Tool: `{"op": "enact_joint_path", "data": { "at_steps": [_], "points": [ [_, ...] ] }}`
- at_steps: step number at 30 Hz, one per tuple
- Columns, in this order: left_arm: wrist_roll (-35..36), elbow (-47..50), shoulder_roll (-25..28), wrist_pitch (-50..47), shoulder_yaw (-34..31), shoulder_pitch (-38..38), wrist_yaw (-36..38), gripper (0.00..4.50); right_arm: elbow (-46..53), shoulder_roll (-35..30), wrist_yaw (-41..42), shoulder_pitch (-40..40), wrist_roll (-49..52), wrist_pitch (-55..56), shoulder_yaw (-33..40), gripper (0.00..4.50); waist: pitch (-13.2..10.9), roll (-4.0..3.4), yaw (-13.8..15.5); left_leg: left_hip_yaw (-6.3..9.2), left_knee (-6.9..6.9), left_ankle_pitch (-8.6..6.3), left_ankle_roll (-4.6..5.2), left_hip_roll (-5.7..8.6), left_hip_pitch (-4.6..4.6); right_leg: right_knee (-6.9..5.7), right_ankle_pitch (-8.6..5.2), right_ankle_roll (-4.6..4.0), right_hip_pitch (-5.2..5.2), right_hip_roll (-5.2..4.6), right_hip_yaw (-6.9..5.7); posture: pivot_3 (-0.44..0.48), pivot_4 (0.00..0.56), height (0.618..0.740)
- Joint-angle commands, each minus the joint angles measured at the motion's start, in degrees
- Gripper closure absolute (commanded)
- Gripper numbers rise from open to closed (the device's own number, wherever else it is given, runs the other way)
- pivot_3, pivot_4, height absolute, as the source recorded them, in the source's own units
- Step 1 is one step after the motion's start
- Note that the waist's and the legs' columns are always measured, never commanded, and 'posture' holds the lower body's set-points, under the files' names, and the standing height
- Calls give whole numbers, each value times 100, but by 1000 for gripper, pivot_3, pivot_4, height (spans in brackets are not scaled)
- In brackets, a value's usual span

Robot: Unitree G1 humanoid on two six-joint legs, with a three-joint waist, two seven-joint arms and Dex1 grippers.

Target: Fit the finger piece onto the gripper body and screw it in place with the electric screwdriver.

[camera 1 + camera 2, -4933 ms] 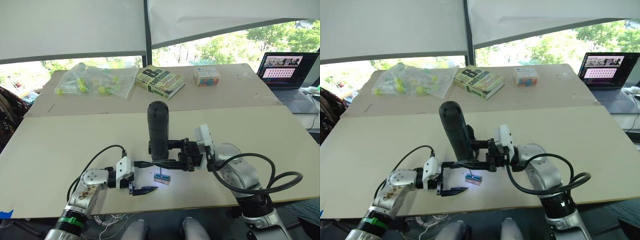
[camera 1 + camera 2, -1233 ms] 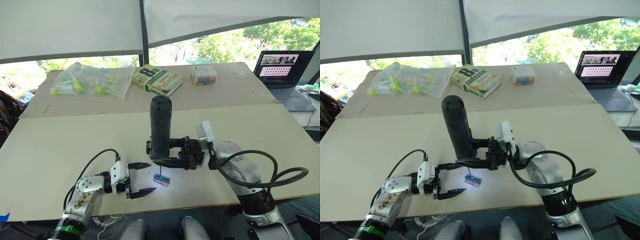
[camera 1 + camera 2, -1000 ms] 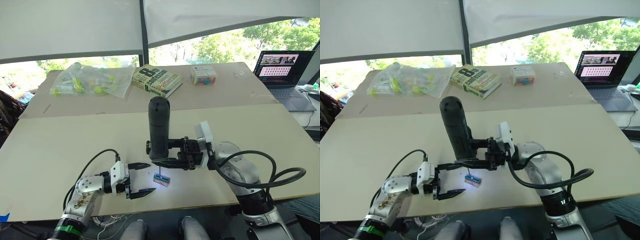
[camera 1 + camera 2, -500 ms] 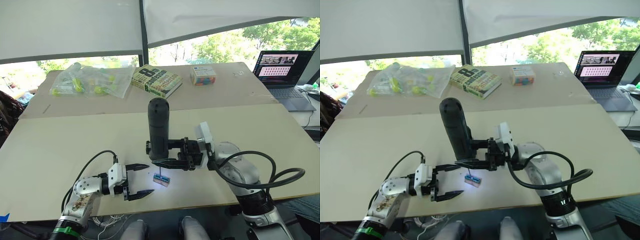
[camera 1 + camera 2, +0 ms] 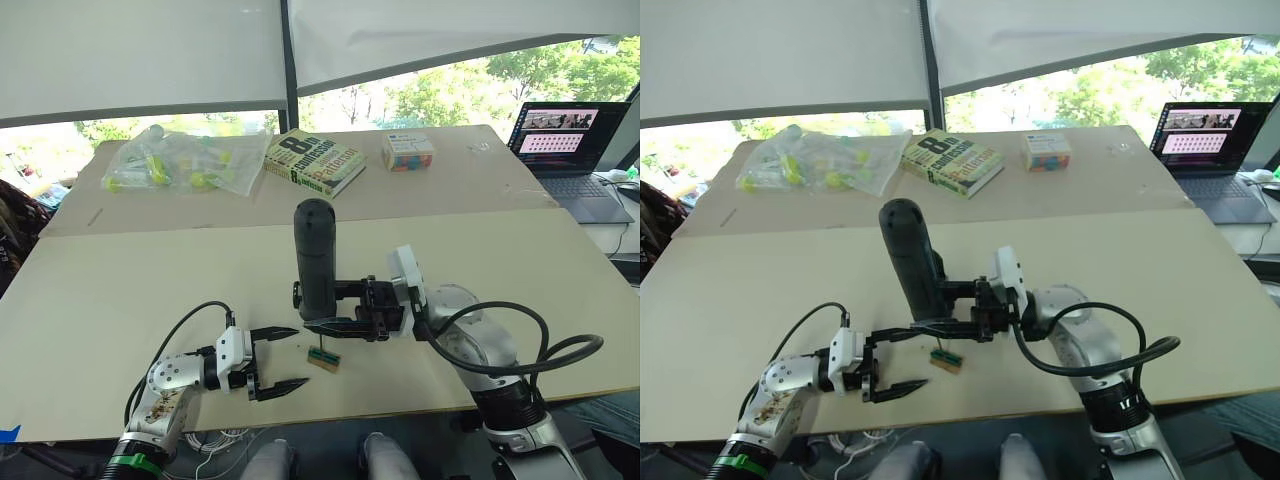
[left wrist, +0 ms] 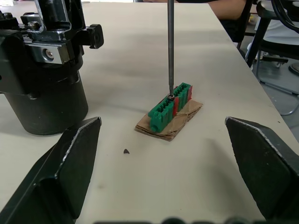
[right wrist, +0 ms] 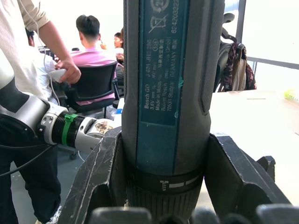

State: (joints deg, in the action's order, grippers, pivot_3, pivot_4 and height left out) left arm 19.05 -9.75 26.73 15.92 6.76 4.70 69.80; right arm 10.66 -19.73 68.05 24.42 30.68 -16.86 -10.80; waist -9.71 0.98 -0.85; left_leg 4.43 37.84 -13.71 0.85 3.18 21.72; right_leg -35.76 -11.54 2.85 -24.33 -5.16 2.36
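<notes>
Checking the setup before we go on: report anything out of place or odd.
The electric screwdriver in the right gripper has its bit on a small green block on cardboard, not a gripper body. The left gripper hangs open nearby, empty.

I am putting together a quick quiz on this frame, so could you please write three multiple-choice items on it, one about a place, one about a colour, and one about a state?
1. Where does the electric screwdriver bit rest?
A. on the book
B. on the small block on cardboard
C. on the laptop

2. What colour is most of the small block?
A. green
B. yellow
C. white

3. How is the left gripper?
A. shut on the block
B. shut on a cable
C. open, holding nothing

Answers:
1 B: in the left wrist view the thin bit comes down onto the block's top.
2 A: its body is green, with a red part.
3 C: its two black fingers stand wide apart beside the block.
</notes>
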Motion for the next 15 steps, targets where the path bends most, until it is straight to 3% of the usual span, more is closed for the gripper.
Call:
{"op": "enact_joint_path", "data": {
  "at_steps": [1,15],
  "points": [
    [-44,61,10,-107,60,-30,-41,13,158,46,12,98,94,174,56,2585,0,0,0,0,0,0,0,0,0,0,0,0,0,0,0,0,150,737],
    [-25,248,47,-280,53,-24,-89,13,165,10,82,81,124,133,88,2585,0,0,0,0,0,0,0,0,1,0,0,0,0,0,0,0,150,737]
  ]
}}
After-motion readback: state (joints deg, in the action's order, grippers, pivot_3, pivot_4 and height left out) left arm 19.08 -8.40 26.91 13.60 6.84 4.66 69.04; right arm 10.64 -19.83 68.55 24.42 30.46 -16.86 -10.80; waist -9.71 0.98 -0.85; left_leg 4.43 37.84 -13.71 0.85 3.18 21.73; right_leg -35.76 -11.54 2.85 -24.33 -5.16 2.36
